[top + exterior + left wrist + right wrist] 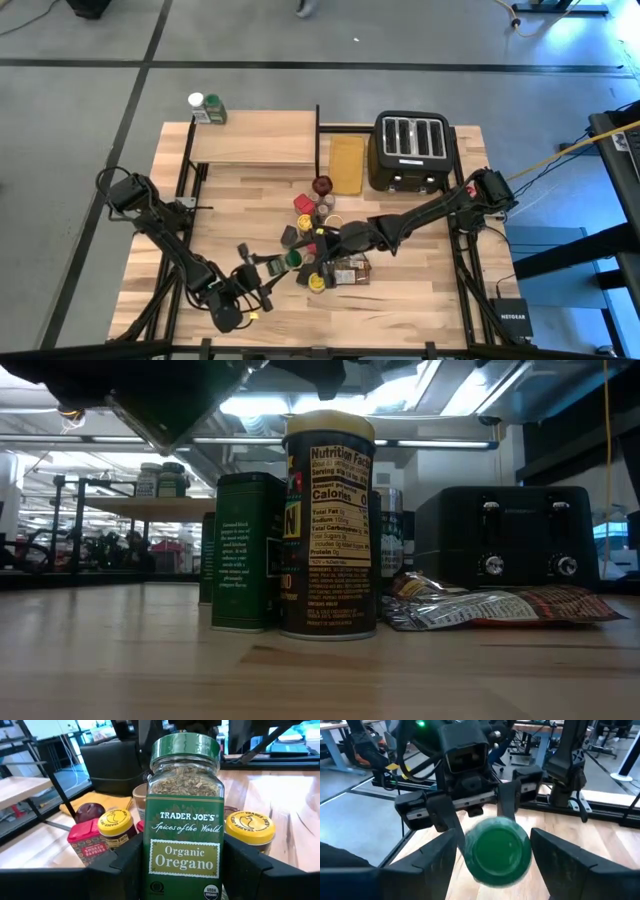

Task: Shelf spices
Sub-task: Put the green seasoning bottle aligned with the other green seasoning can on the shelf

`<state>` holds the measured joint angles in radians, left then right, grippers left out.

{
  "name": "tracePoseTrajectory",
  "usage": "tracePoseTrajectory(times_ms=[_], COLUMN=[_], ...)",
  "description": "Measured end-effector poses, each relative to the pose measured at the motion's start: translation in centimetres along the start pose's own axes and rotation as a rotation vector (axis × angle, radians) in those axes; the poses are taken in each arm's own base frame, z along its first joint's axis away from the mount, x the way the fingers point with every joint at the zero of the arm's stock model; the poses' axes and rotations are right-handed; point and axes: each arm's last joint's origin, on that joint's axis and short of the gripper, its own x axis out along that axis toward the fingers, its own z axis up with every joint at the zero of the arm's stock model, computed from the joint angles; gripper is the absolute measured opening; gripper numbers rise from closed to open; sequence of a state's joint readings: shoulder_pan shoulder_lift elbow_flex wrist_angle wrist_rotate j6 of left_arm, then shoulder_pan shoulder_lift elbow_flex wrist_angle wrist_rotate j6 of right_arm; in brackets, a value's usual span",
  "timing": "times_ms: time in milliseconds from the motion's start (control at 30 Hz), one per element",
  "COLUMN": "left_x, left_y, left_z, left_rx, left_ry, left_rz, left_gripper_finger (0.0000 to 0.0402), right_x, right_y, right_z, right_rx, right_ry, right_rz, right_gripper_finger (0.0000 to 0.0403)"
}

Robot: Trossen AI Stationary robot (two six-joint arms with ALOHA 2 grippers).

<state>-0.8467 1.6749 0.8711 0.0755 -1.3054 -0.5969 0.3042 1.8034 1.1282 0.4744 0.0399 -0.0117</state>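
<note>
Glass square-shouldered oregano jar (184, 820), ribbed green lid, clamped in left gripper (182, 865), right gripper (492, 850) spread around lid.

I see open tabletop (240, 195) between the cluster of spices (322, 245) and the shelf (255, 138), which is bare except for two jars (208, 108) at its far corner. The toaster (411, 152) blocks the right side.

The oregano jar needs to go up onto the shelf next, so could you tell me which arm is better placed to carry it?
Left, probably. The left gripper is shut on the oregano jar; the right gripper only hovers open near its lid. The shelf is on the left arm's side.
</note>
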Motion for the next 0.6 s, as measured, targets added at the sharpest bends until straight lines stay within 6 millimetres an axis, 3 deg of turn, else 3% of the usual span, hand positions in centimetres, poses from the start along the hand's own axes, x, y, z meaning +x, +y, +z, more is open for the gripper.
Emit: tracePoseTrajectory(times_ms=[233,433,600], left_x=[0.91,0.98,0.97], left_y=[0.19,-0.08,-0.07], left_z=[0.12,0.64,0.62], left_rx=[-0.001,0.019,0.019], left_ry=[0.02,-0.002,-0.002], left_rz=[0.001,-0.005,-0.003], left_gripper_finger=[0.0195,0.0195,0.0196], right_x=[0.23,0.38,0.39], right_y=[0.1,0.1,0.11], right_z=[-0.48,-0.82,-0.77], right_rx=[-0.046,-0.065,-0.074], right_ry=[0.018,0.033,0.028], right_rz=[0.006,-0.01,-0.005], right_gripper_finger=[0.0256,0.0212,0.0209])
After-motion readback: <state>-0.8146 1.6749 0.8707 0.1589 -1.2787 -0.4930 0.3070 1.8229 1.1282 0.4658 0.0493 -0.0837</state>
